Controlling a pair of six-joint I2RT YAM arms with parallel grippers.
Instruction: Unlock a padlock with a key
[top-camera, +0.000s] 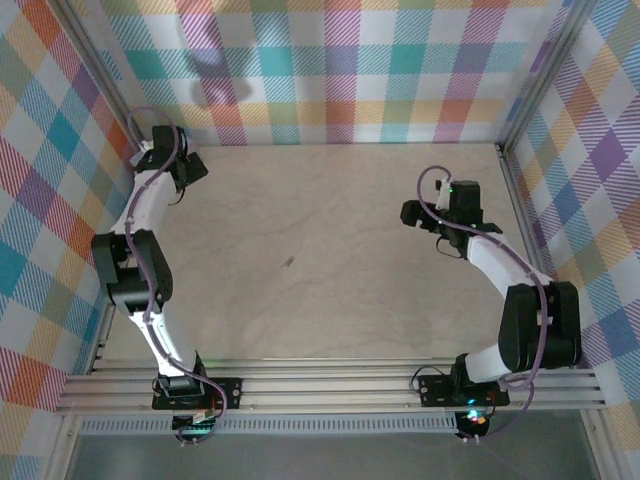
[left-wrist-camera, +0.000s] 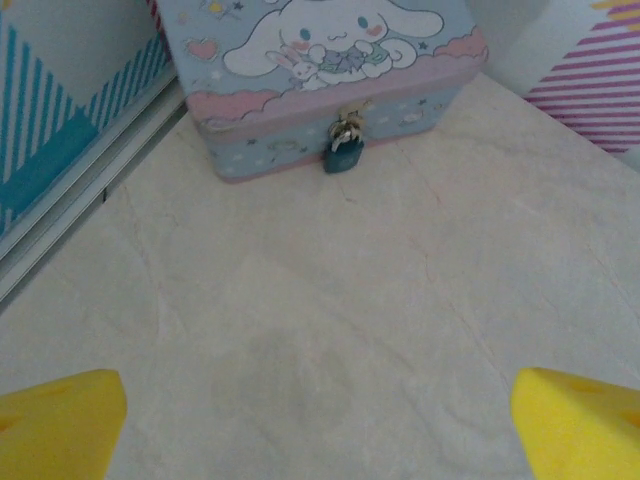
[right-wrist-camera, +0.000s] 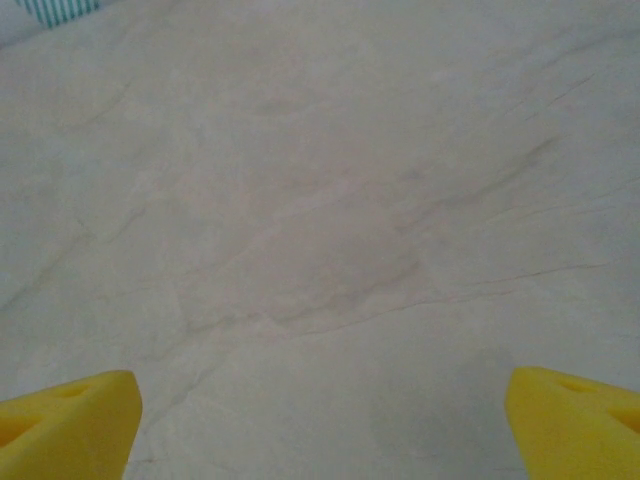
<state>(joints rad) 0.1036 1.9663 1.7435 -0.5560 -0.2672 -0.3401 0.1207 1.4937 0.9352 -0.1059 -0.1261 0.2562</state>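
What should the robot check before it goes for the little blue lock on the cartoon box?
1. The small dark blue padlock hangs on the pale blue cartoon-print tin box: ok.
2. The left gripper open, empty: ok.
3. The right gripper open, empty: ok.
4. Either gripper holding the key: not ok.
5. The tiny dark sliver on the beige table is that key: cannot tell.

The padlock (left-wrist-camera: 345, 155) hangs on the front wall of the box (left-wrist-camera: 270, 130). The box sits on the bench (left-wrist-camera: 350, 320), with a wall rail (left-wrist-camera: 80, 170) left of it. The left claw (left-wrist-camera: 320, 430) is before the box, well apart.
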